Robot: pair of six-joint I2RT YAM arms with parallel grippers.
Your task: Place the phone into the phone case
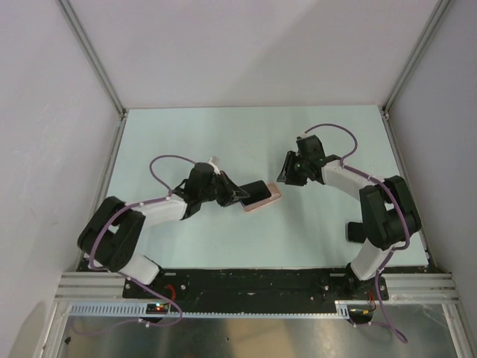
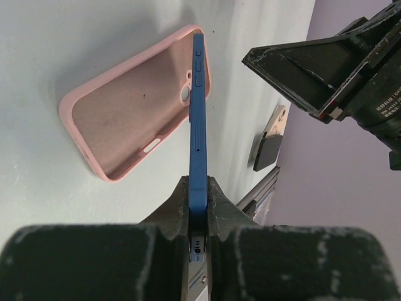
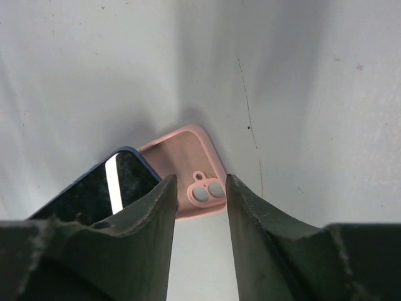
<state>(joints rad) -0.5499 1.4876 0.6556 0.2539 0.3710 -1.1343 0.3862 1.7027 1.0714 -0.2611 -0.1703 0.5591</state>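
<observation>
The left end effector (image 2: 198, 188) pinches one end of the phone (image 2: 198, 119), screen up, over the phone case (image 2: 119, 119), which lies hollow side up on the counter (image 1: 186, 142). The right end effector (image 3: 199, 188), jaws narrowly apart and empty, hovers by the case's camera-hole end; both arms bend inward

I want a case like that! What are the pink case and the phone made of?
The phone case looks like rubbery silicone or plastic: matte pink, no shine. The phone seems to have a smooth blue metal or plastic edge and a glossy, glass-like black screen catching light.
</observation>
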